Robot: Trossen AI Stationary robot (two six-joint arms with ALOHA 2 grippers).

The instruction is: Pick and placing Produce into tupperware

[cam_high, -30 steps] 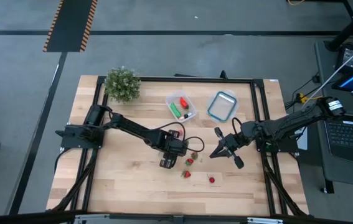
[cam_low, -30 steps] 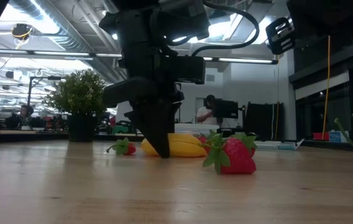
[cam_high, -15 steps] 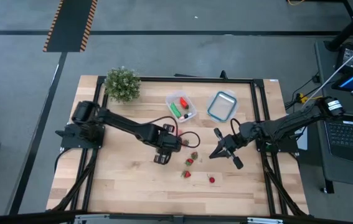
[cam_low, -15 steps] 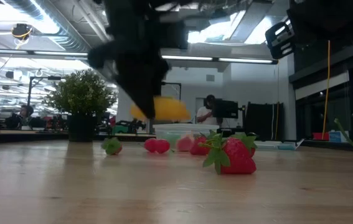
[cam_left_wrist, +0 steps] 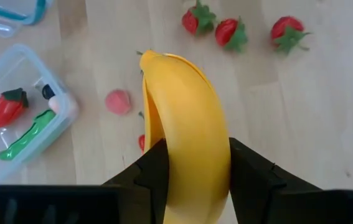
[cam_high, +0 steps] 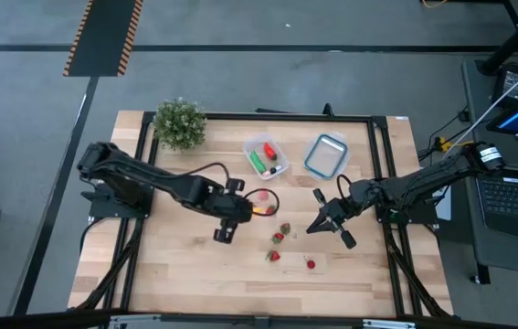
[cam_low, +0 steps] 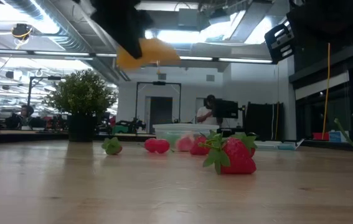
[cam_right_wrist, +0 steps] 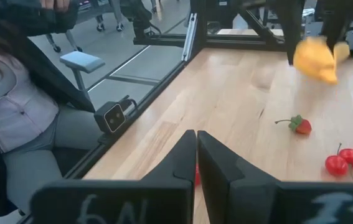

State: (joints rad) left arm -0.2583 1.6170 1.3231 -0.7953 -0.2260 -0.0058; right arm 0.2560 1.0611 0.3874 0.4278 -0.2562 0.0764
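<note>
My left gripper [cam_high: 251, 210] hangs high over the table's middle, shut on the yellow banana [cam_left_wrist: 188, 137], which also shows in the low view as the banana [cam_low: 148, 51] near the picture's top. The clear tupperware [cam_high: 265, 156] stands toward the far edge with a green piece [cam_left_wrist: 23, 138] and a red piece [cam_left_wrist: 3, 109] inside. Several strawberries [cam_high: 277, 239] lie on the wood right of the left gripper, with a pink piece [cam_left_wrist: 118, 101] nearby. My right gripper [cam_right_wrist: 196, 152] waits shut, off the table, right of the strawberries. My left gripper pinches the banana between its two fingers [cam_left_wrist: 154, 171], one on each side of the banana's body [cam_left_wrist: 192, 165]. The fingers come from above, pointing down, and lie across it. The banana is lifted clear of the table, its tip [cam_left_wrist: 145, 59] reaching out past the fingers.
A clear blue-rimmed piece [cam_high: 325, 154] lies right of the tupperware. A bushy potted plant [cam_high: 179, 122] stands at the far left corner. Bare wood stretches along the near edge. A person [cam_right_wrist: 14, 112] sits beyond the table's side.
My left gripper has risen with the banana and drifted a little toward the table's left edge. The banana, lying on the table a second ago, is now lifted clear, high above the strawberries. The right arm has kept still.
</note>
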